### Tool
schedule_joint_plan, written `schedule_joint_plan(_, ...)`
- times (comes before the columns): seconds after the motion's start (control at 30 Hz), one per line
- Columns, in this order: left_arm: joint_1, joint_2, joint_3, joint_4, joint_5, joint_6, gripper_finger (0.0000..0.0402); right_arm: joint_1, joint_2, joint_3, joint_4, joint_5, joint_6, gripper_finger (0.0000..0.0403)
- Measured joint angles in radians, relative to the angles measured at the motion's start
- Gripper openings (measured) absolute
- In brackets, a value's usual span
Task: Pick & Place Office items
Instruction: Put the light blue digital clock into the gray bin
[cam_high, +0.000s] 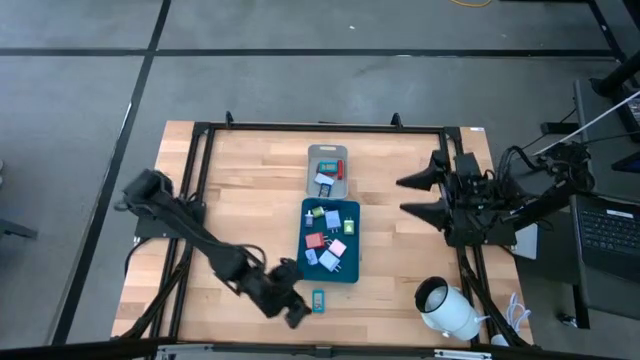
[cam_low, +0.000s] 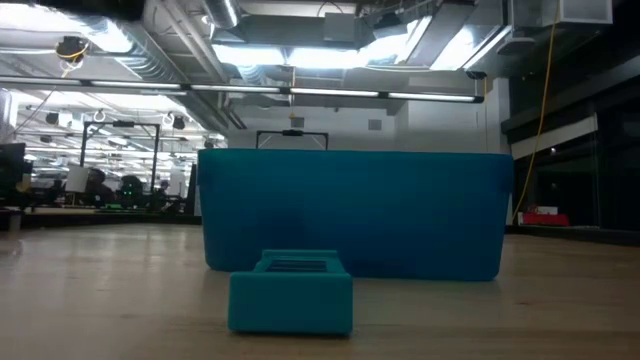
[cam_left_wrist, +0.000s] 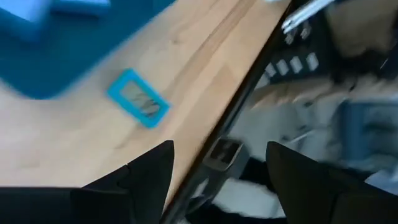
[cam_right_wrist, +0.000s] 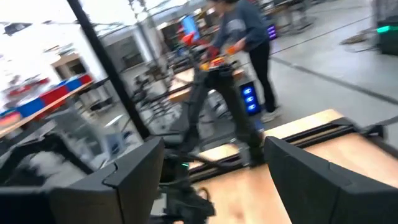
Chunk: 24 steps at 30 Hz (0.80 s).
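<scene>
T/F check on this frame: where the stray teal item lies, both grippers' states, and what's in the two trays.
1. A small teal item lies on the table outside both trays. True.
2. The left gripper holds that item. False: its fingers are open and empty, just beside it.
3. The right gripper is open at the table's right side. True.
4. The grey tray is empty. False: it holds a few small items.
5. The dark-teal tray holds several small coloured items. True.
</scene>
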Motion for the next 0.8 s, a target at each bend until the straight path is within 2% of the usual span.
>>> schedule_joint_plan(0.13,0.018,0.119,0.0,0.232,-0.016,-0.115,0.0251,0.002,-0.001,0.0,-0.013,-0.089,0.01,0.0284)
schedule_joint_plan(0.27,0.041,0.2,0.0,0.345,-0.04,-0.179,0.0251,0.015,-0.001,0.0,-0.012,-0.149,0.013,0.0284)
schedule_joint_plan(0.57,0.082,0.266,0.0,0.349,-0.033,-0.215,0.0251,0.066,0.0,0.0,-0.012,-0.158,0.006,0.0284)
schedule_joint_plan(0.8,0.063,0.268,0.0,0.326,-0.027,-0.269,0.0251,0.112,0.016,0.0,-0.012,-0.131,0.018,0.0284)
